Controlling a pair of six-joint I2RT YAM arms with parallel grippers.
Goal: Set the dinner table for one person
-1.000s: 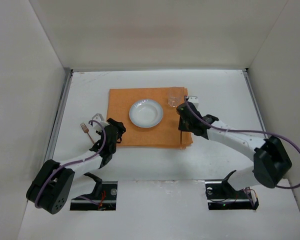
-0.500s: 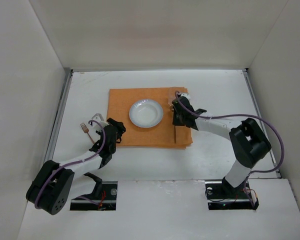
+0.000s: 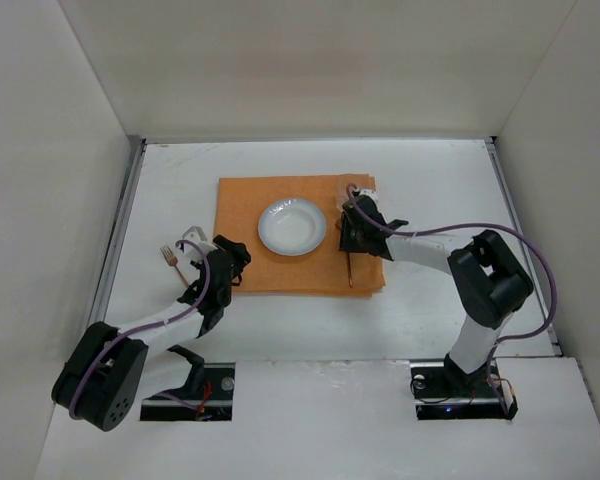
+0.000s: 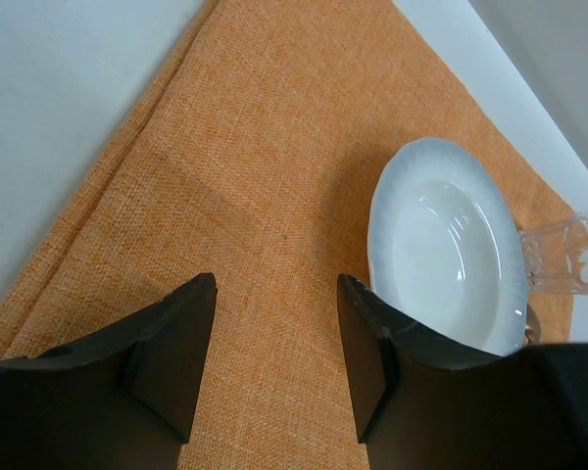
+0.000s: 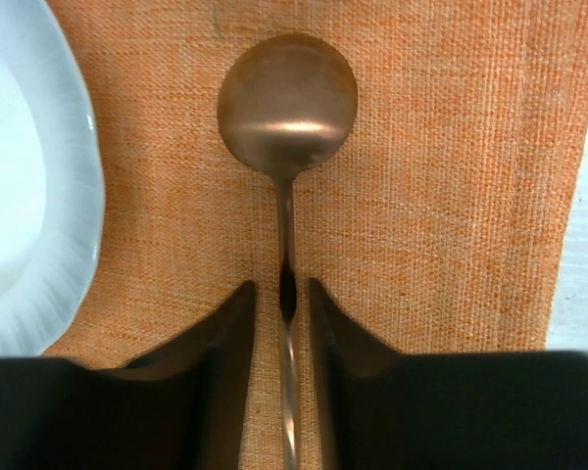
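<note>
Your right arm (image 3: 430, 255) folds back at the elbow above the dinner table's (image 3: 430, 170) right side, and its forearm runs left and low to the orange placemat's (image 3: 250, 200) right edge. There the right gripper (image 5: 280, 286) points down over the copper spoon (image 5: 287, 98). The claw stands slightly apart, one finger on each side of the handle, with a sliver of cloth showing between metal and pad. The spoon lies flat on the placemat, its bowl toward the far edge, just beside the white plate (image 3: 292, 226) and not touching it.

Your left arm (image 3: 160, 320) stretches from the near left corner up to the placemat's near left corner. The left gripper (image 4: 274, 284) hovers over the cloth with its claw wide apart and nothing between the fingers. A fork (image 3: 167, 256) lies on bare tabletop just left of that wrist.

The dinner table spreads under all of it, and the placemat sits midway between the side rails, toward the far edge. A clear glass (image 4: 568, 257) stands beside the plate.
</note>
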